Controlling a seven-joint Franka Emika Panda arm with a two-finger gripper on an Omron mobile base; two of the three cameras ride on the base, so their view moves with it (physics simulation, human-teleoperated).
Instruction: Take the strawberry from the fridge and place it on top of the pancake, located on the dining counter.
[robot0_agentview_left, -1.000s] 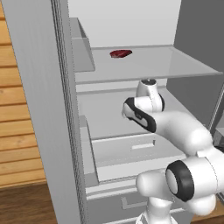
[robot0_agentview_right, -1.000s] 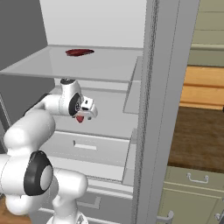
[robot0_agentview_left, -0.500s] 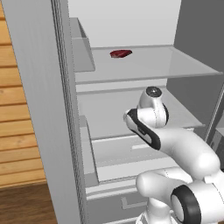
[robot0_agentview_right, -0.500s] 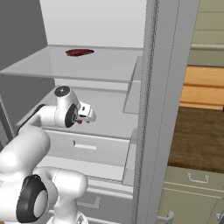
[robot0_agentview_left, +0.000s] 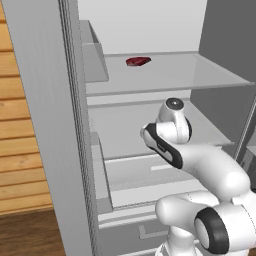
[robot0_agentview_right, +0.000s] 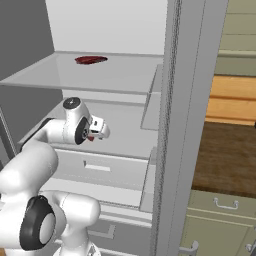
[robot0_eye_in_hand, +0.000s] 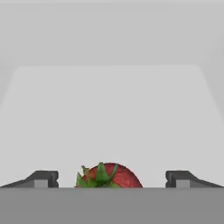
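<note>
The strawberry (robot0_eye_in_hand: 109, 176), red with green leaves, lies on a pale shelf (robot0_eye_in_hand: 109, 113) of the open fridge (robot0_agentview_left: 40, 125), right between my finger tips. My gripper (robot0_eye_in_hand: 112, 178) is open, one tip on each side of the fruit with gaps to both. In the right base view the gripper (robot0_agentview_right: 102, 131) reaches over the middle shelf (robot0_agentview_right: 130, 132), and the strawberry (robot0_agentview_right: 90, 139) peeks out as a small red spot just below it. My wrist (robot0_agentview_left: 172, 120) hides the fingers in the left base view. The pancake and the dining counter are out of view.
A flat dark red item (robot0_agentview_left: 138, 61) lies on the glass shelf above (robot0_agentview_left: 200, 75), also seen as the dark red item (robot0_agentview_right: 90, 60). The open door's edge (robot0_agentview_right: 185, 125) stands to the right, with door bins (robot0_agentview_right: 152, 107). Drawers (robot0_agentview_right: 100, 167) sit below the hand.
My hand has come lower and drawn back a little over the middle shelf. The strawberry and the dark red item above have not moved.
</note>
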